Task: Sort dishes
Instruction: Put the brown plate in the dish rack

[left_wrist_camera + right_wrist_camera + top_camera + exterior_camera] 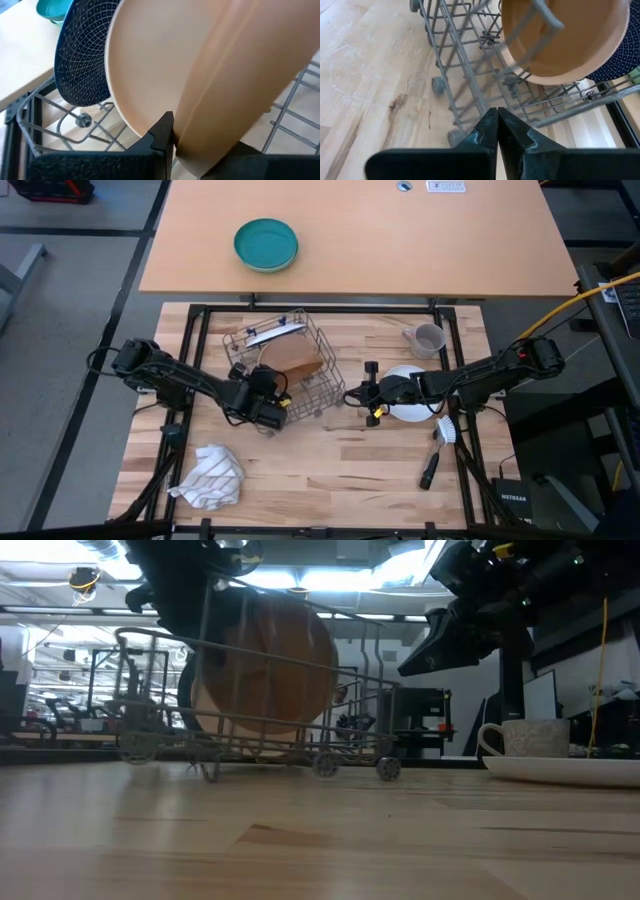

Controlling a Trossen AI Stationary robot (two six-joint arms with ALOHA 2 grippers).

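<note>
**Peach-pink bowl on edge in the rack, left tool at its rim**

Peach-pink bowl (293,361) stands upright on its edge inside the wire dish rack (316,380), its tan back facing the right arm and its hollow toward the blue plate (274,333), which leans in the slot just behind it. The left tool (268,395) sits at the near side of the rack, right at the bowl's rim; in the left wrist view one finger (162,131) lies against the bowl's outer wall and the rim runs down between the fingers, which stand slightly apart. Whether they are pinching the rim or letting it go cannot be told.

The bowl's flat face runs across the rack, so any withdrawal of the left tool probably has to go back along its own arm, away from the wires.

The right tool (369,394), pressed together and holding nothing, hovers just beside the rack's other end, above the tabletop (330,470). Under its arm lies the white plate (411,405), with the small grey mug (427,339) near it. A brush (440,448) and a striped cloth (211,477) lie well apart from the rack.
</note>
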